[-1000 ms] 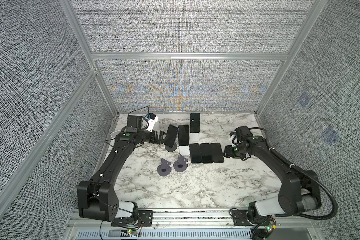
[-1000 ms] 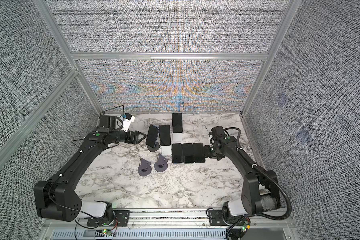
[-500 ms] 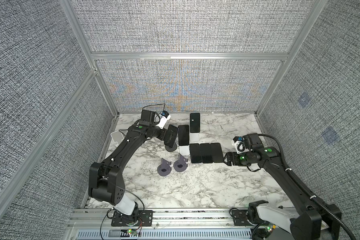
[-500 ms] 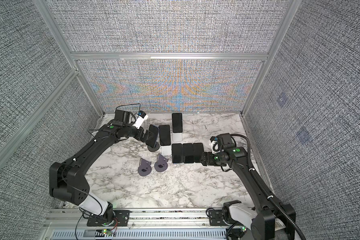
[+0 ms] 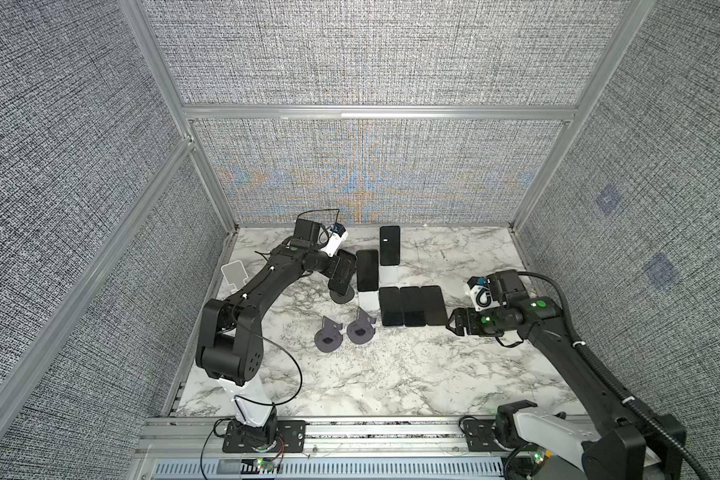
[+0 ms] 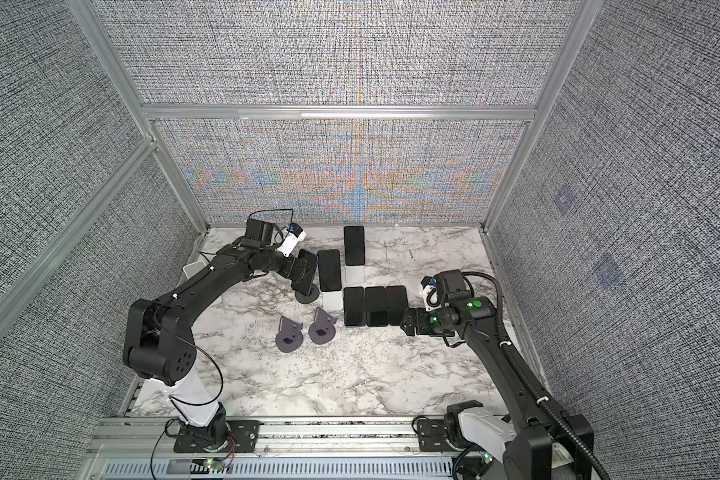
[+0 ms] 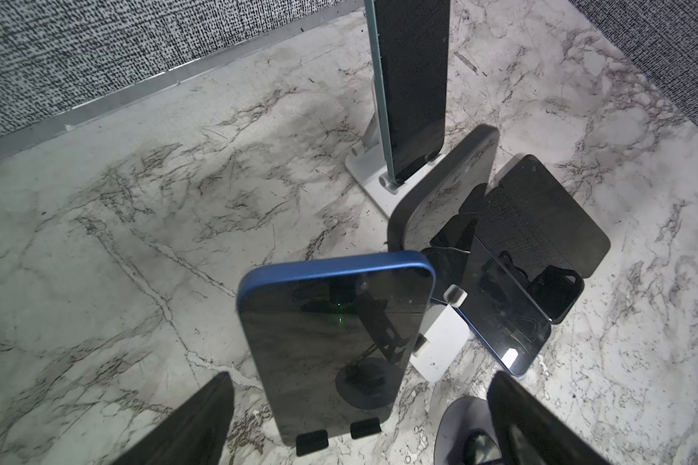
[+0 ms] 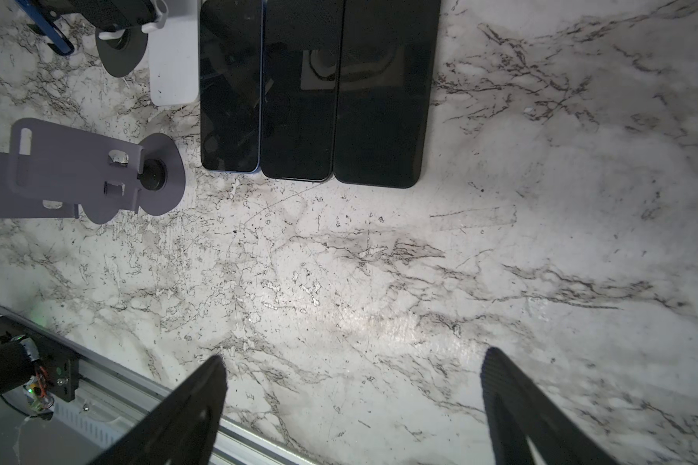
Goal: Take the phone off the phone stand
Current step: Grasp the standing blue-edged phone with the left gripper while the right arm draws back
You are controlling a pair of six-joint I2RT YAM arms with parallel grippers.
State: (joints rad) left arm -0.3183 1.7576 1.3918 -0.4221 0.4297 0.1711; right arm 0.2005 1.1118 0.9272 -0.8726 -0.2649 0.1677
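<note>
Right fingers (image 8: 194,406) released, empty, backed off just right of three flat phones (image 5: 411,305). Left fingers (image 7: 202,418) moved in, spread wide either side of blue phone (image 7: 331,342), not clamped. Phone still on dark round stand (image 5: 342,296), far-left on table (image 5: 391,374). Grasp is next.

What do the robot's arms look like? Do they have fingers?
The left arm and right arm are black and chunky, with white bottom sections. Small green lights glow on them. Each wrist carries a little white camera. A ribbed black hose runs along the right arm, and a thin wire loops off the left. The fingers are flat black wedges.
</note>
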